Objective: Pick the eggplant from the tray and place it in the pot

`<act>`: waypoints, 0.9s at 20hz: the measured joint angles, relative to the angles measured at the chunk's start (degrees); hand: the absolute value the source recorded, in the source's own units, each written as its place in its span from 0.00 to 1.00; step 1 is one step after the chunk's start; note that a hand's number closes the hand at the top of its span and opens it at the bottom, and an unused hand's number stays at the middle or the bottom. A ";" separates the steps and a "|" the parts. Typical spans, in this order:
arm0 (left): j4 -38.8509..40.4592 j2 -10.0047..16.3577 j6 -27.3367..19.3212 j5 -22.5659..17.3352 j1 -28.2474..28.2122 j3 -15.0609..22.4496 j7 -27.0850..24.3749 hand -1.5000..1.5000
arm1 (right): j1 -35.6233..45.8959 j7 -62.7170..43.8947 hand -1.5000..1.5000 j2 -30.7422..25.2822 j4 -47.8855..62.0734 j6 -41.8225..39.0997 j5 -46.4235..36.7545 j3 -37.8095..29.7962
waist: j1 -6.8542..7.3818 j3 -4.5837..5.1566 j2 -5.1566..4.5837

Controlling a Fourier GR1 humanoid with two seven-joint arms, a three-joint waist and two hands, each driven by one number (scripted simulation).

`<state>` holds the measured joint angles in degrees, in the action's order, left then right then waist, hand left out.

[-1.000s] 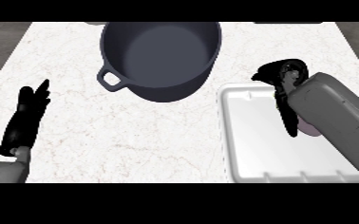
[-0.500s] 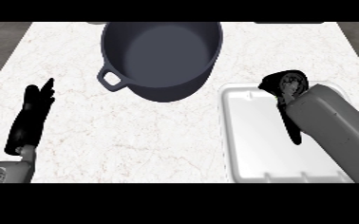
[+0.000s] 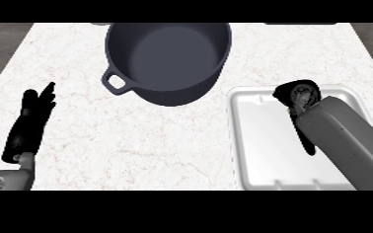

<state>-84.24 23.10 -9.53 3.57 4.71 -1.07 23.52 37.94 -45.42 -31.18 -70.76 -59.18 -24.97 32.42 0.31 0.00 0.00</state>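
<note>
Head view: looking steeply down on the counter [image 3: 146, 143], reading from 9 o'clock across to 3 o'clock.
Left hand [image 3: 29, 126]: resting open at 8 o'clock, fingers straight and pointing up, holding nothing, well apart from everything else.
Pot [image 3: 167, 59]: sitting at 12 o'clock, mouth up, showing nothing inside, one handle pointing toward 8 o'clock.
Tray [image 3: 255, 143]: lying at 4 o'clock, near the pot's right side.
Eggplant [image 3: 305, 144]: probably on the tray beneath the right hand and forearm. It is hidden, so this is not certain.
Right hand [image 3: 297, 95]: hovering over the middle of the tray's 12 o'clock edge. Whether it is apart or clamped on the eggplant cannot be told.
Deciding relation: the right hand is sitting far nearer the eggplant, and the pot is lying toward 10 o'clock from it.
</note>
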 measured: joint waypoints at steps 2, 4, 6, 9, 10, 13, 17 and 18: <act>1.05 -0.32 0.20 0.47 1.38 -0.42 0.34 0.50 | -0.37 0.97 0.00 0.08 1.00 -0.17 -1.79 -0.48 | -0.06 0.00 -0.03; 1.17 -0.86 0.32 1.22 1.81 -0.48 0.80 0.50 | -1.58 1.00 0.00 0.74 0.87 -0.24 -3.17 -1.42 | -0.12 0.00 -0.01; 1.20 -1.61 0.31 1.87 1.27 -0.46 0.03 0.50 | -1.77 2.59 0.00 0.60 2.13 -0.71 -4.68 -2.00 | -0.05 0.00 -0.02; 0.97 -2.41 0.52 2.30 -0.09 -1.00 -1.35 0.50 | -3.56 4.96 0.00 0.28 2.43 -0.55 -7.39 -2.24 | -0.02 0.01 -0.01; 1.71 -2.74 0.62 2.54 0.03 -1.14 -1.85 0.50 | -3.95 4.85 0.00 0.82 2.66 -0.45 -8.01 -2.86 | -0.06 0.01 0.02; 2.09 -2.73 1.55 2.66 0.53 -2.14 -1.95 0.50 | -3.70 6.11 0.00 2.25 4.72 -0.10 -10.37 -4.17 | 0.03 0.18 0.19; 2.94 -1.92 3.34 1.99 0.39 -4.10 -3.15 0.50 | -3.84 9.34 0.00 2.77 6.27 0.83 -13.24 -4.60 | 0.16 0.49 0.58; 3.07 -2.16 3.32 2.21 0.48 -4.16 -3.22 0.50 | -3.90 10.04 0.00 2.81 6.43 0.79 -13.76 -4.75 | 0.16 0.53 0.64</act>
<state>-81.17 20.94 -6.21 5.78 5.20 -5.22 20.30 34.04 -35.38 -28.36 -64.33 -58.38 -38.73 27.67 0.46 0.53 0.64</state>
